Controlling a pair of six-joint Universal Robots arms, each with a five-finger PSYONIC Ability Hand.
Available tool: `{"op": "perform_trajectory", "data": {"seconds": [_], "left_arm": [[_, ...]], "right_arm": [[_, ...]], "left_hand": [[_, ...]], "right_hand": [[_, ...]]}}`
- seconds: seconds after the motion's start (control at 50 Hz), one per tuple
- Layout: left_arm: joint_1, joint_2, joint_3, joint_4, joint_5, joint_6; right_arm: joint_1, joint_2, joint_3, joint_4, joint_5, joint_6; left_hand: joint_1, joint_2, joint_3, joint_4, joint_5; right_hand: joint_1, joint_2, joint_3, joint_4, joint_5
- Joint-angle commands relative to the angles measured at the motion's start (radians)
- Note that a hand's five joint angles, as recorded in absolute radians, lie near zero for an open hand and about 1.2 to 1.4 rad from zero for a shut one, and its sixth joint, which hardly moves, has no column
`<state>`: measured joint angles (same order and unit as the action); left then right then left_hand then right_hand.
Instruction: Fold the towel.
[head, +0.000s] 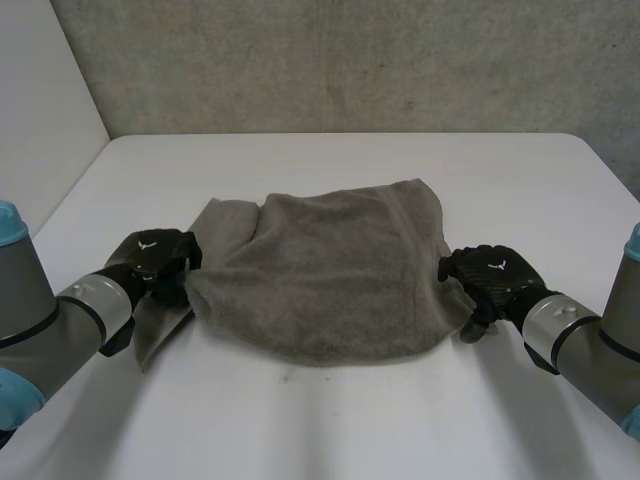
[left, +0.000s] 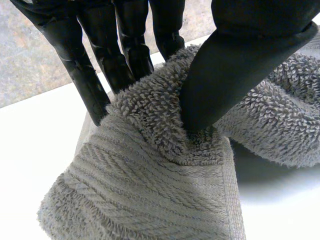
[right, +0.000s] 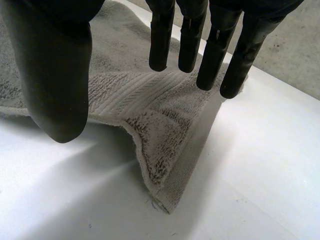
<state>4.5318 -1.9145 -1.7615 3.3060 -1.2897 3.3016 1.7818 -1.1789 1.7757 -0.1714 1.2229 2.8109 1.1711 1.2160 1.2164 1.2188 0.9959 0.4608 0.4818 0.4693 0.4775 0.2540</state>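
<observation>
Towel: lying rumpled and partly doubled over at the middle of the table.
Left hand: closed on the towel's left edge, cloth pinched between thumb and fingers.
Right hand: fingers straight, thumb apart, nothing held, over the right near corner.
Advice: that corner is probably best pinched firmly before both sides are lifted evenly.

head cam up behind, looking down at white bench, wrist cams tight along black left hand, black right hand, all share grey terry towel
</observation>
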Motion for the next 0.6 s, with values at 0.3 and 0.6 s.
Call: {"op": "perform_trajectory", "data": {"seconds": [0.3, 0.6], "left_arm": [[0.032, -0.008, -0.018, -0.002, 0.001, -0.001], [0.032, -0.006, -0.029, -0.002, 0.001, 0.000]], "right_arm": [[-0.010, 0.082, -0.004, -0.100, -0.010, -0.113], [-0.013, 0.079, -0.047, -0.112, -0.002, -0.105]], "left_hand": [[0.225, 0.180, 0.180, 0.178, 0.226], [0.225, 0.180, 0.180, 0.178, 0.226]], "right_hand": [[0.091, 0.070, 0.082, 0.074, 0.123], [0.934, 0.913, 0.926, 0.917, 0.966]]}}
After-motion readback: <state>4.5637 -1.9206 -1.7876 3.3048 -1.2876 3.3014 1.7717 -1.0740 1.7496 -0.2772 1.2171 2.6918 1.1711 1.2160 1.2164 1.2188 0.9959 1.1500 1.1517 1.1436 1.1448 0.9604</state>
